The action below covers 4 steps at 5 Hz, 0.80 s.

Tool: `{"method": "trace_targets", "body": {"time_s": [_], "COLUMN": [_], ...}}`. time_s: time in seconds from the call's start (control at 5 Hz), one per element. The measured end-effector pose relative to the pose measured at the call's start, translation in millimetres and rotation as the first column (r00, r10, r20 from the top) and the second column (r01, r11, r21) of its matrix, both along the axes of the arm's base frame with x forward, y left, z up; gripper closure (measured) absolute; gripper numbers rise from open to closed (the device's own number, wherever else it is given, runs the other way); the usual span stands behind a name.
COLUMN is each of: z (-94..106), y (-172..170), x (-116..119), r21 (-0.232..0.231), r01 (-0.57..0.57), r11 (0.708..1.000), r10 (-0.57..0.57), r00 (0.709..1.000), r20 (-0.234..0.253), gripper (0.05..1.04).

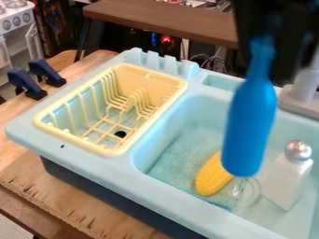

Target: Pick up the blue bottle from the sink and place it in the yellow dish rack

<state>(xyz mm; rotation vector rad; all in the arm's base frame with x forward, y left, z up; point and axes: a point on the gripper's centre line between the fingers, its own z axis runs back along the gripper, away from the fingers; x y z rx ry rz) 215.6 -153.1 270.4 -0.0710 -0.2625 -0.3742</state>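
Hanging upright over the pale blue plastic sink (163, 211), the glossy blue bottle-shaped thing (250, 123) has its narrow neck pinched in the black end effector (263, 41); so that's closed down about as far as the neck allows, if I'm reading it right, since the dark grip area is pretty murky. Thin, pale wire-like loops (241, 189) show just under its fat lower end; can't tell if they're part of it or something behind, so I'd treat them as fragile and not mash them down. Honestly the neck hold looks swingy to me; go slow sideways, keep it vertical, and don't loosen up until the weight is properly supported. Watch the yellow toy corn cob (212, 176) partly hidden behind it, over the teal cloth (181, 161); can't judge the gap there. Same deal with the white shaker with a silvery ball top (288, 177), leaning nearby in the basin; give it room. Further out, there's a pale yellow dish rack (112, 151) in the other side of the sink; then the wooden table (28, 175) and two navy clamps (35, 77).
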Motion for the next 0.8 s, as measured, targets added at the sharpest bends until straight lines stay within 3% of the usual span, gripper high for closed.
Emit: {"method": "trace_targets", "body": {"time_s": [0.2, 0.6, 0.8], "z": [19.3, 17.6, 2.7], "y": [40, 106, 128], "x": [-12, -5, 9], "r21": [-0.034, 0.003, 0.009], "r01": [-0.07, -0.198, -0.226], "r11": [0.997, 0.98, 0.974], "r10": [0.071, 0.198, 0.226], "r00": [0.997, 0.98, 0.972], "r20": [0.028, 0.004, -0.058], "gripper": [0.738, 0.738, 0.738]}}
